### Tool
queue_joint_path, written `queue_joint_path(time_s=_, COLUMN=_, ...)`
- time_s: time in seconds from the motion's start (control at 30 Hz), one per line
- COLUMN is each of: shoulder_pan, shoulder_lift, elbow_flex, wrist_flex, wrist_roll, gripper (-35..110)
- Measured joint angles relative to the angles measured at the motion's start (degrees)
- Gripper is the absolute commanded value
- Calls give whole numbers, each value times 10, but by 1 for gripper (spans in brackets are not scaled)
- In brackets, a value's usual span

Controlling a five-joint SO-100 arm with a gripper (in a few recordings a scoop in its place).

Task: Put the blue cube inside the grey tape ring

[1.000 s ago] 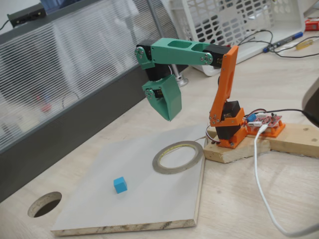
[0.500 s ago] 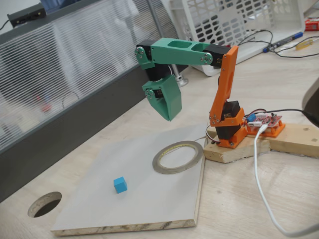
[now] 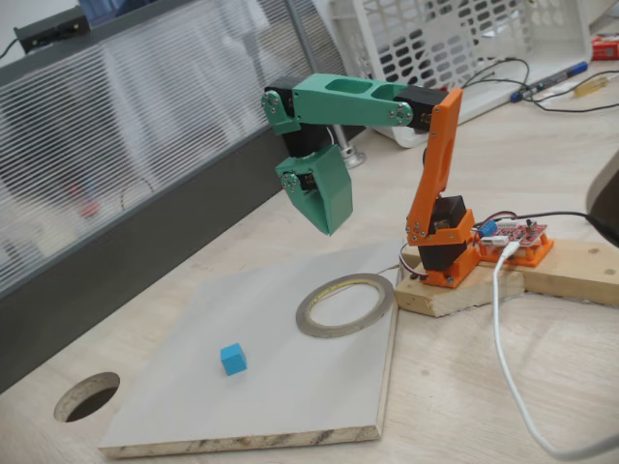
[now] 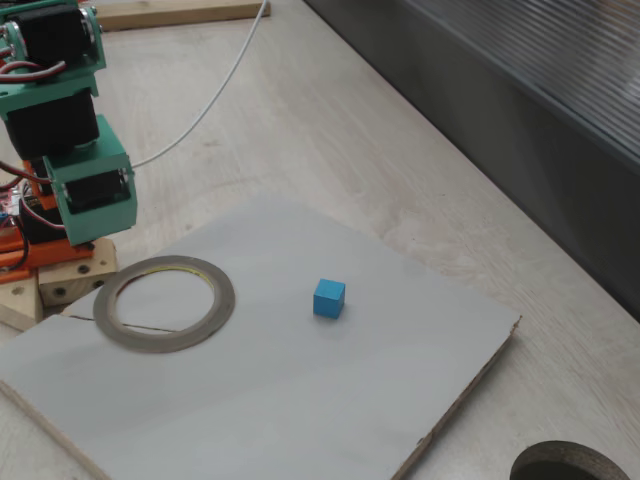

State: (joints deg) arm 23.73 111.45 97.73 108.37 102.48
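Fingers (image 3: 327,224) are being held raised, empty, their opening indiscernible; grey tape ring (image 3: 345,304) lying below them, blue cube (image 3: 232,359) well apart beyond.

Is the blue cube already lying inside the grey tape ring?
No, the blue cube lies on the board outside the grey tape ring, apart from it.

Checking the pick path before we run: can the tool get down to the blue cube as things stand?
Probably yes. The blue cube sits alone on the grey board, apart from the grey tape ring, with nothing over or beside it. The tool hangs in the air above the board's far side, holding nothing.
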Motion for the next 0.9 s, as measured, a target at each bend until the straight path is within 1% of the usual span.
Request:
queue_joint_path(time_s=0.63, shoulder_pan=-8, shoulder_lift=0, elbow_flex=0, wrist_flex=0, wrist_roll=0, gripper=1)
queue_joint_path(time_s=0.73, shoulder_pan=-62, shoulder_lift=0, elbow_flex=0, wrist_flex=0, wrist_roll=0, gripper=1)
queue_joint_path(time_s=0.9, shoulder_pan=-238, shoulder_lift=0, elbow_flex=0, wrist_flex=0, wrist_roll=0, gripper=1)
